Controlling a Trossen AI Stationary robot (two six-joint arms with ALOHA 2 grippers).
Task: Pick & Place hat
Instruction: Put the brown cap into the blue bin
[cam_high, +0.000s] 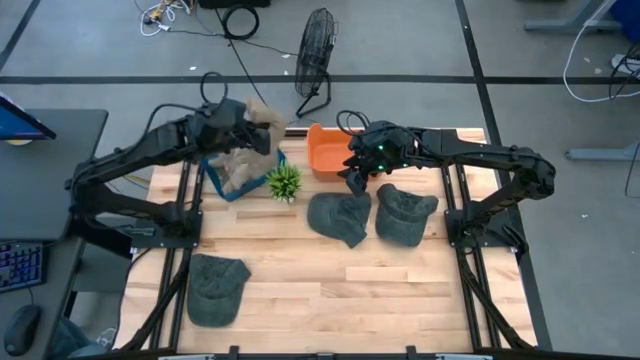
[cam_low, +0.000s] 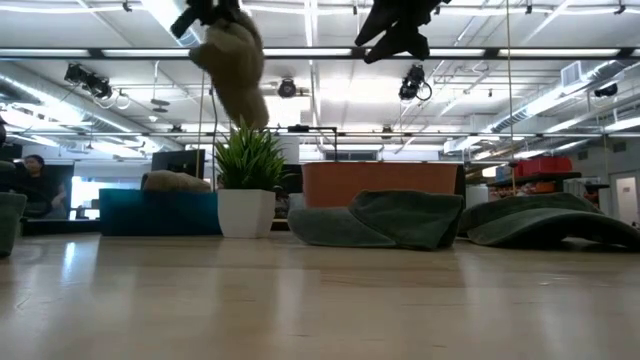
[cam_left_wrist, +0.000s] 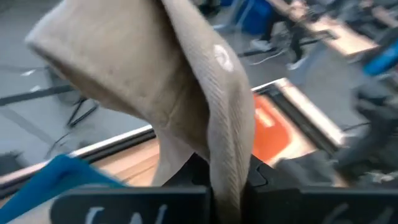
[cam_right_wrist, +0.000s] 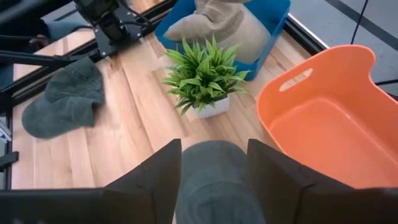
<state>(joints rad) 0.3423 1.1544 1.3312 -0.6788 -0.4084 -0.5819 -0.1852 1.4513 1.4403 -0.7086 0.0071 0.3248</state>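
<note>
A beige hat (cam_high: 264, 117) hangs from my left gripper (cam_high: 250, 125) over the far end of a blue bin (cam_high: 222, 187). A second beige hat (cam_high: 238, 165) lies inside that bin. In the low view the held hat (cam_low: 233, 60) dangles high above the table. My right gripper (cam_high: 358, 176) is open and raised (cam_low: 395, 35) above the dark green hat (cam_high: 340, 218), beside the orange bin (cam_high: 325, 150). In the right wrist view this green hat (cam_right_wrist: 214, 180) shows between the spread fingers, below them. Two more green hats (cam_high: 404, 214) (cam_high: 217, 288) lie flat on the table. My left gripper (cam_left_wrist: 227, 190) pinches a fold of the beige hat's cloth (cam_left_wrist: 227, 155) between its two fingers. How many layers are caught does not show. The hat is lifted clear of the bin and table, and its body (cam_low: 238, 75) hangs slack below the gripper.
A small potted plant (cam_high: 284, 182) stands between the blue bin and the green hats. The orange bin (cam_right_wrist: 323, 124) sits at the far edge. A floor fan (cam_high: 315, 60) stands beyond the table. Bare wood lies in the near middle (cam_high: 330, 290).
</note>
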